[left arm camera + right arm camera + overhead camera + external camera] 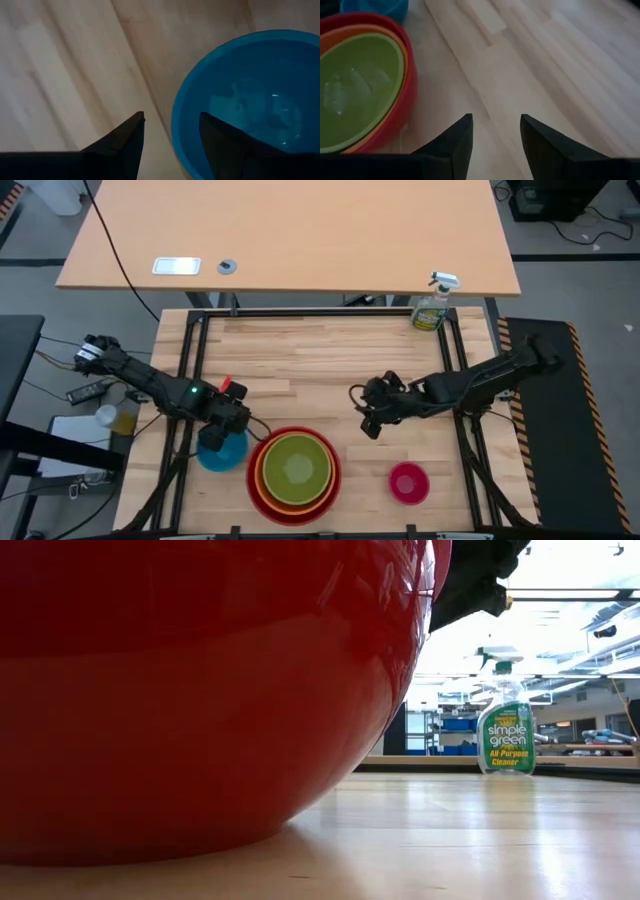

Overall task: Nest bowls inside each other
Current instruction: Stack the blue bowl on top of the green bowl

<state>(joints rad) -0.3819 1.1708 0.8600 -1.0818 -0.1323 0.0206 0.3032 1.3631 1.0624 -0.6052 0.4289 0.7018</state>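
Observation:
Near the table's front edge, the yellow-green bowl (297,468) sits inside the orange bowl (262,470), which sits inside the red bowl (330,490). The blue bowl (222,453) stands on the wood just left of them. My left gripper (171,130) is above it, open and pointing down, with one finger over the bowl's hollow and one outside its rim (175,115). The magenta-pink bowl (408,482) stands alone at the front right. My right gripper (368,420) hovers open over bare wood between the stack and the pink bowl, slanting down.
A green spray bottle (433,305) stands at the table's far right corner. The low view is mostly filled by the red bowl's wall (200,690). A tan desk (290,240) lies beyond the far edge. Bare wood (300,370) spans the table's middle and far half.

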